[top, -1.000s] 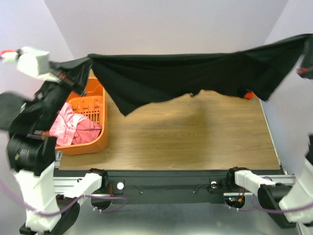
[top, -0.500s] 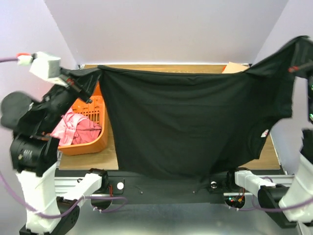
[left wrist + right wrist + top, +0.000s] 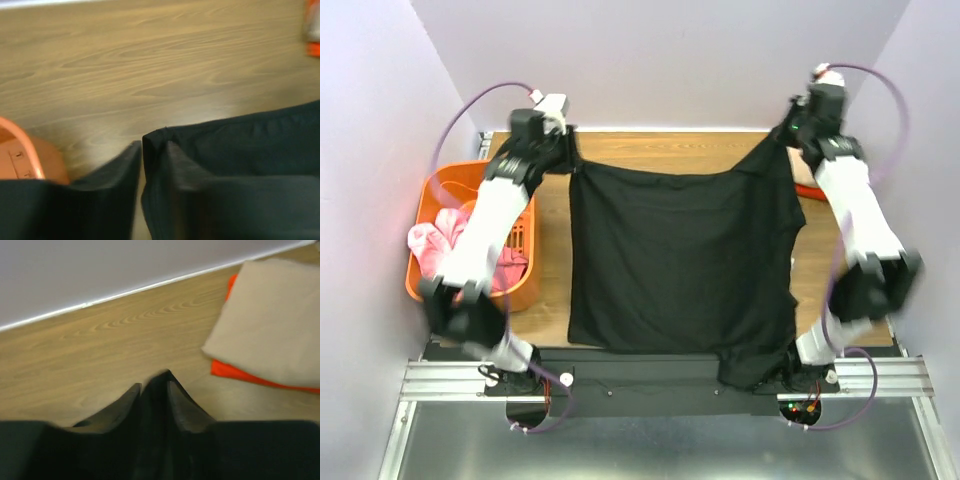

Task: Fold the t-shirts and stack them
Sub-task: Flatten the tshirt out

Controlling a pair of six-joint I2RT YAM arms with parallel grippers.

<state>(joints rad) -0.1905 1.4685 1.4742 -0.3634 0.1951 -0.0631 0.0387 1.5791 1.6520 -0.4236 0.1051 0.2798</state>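
Observation:
The black t-shirt (image 3: pixel 680 260) is spread over the table, its far edge still in the air and its near end hanging over the front edge. My left gripper (image 3: pixel 567 160) is at its far left corner. In the left wrist view that gripper (image 3: pixel 152 147) is open: a strip of table shows between the left finger and the cloth (image 3: pixel 240 145), which lies over the right finger. My right gripper (image 3: pixel 787 135) holds the far right corner, and in the right wrist view it (image 3: pixel 152 385) is starting to open on a peak of black cloth (image 3: pixel 156 390). A folded tan t-shirt (image 3: pixel 270 325) rests on a folded orange t-shirt (image 3: pixel 240 374) at the far right.
An orange plastic basket (image 3: pixel 425 200) holding pink cloth (image 3: pixel 430 240) stands at the table's left edge, its rim showing in the left wrist view (image 3: pixel 20 145). The back wall runs just beyond both grippers. A sliver of the orange t-shirt (image 3: pixel 807 188) shows beside the right arm.
The black t-shirt hung stretched in the air between both raised grippers; both arms have swung forward and down and are laying it on the table. The left jaws have parted.

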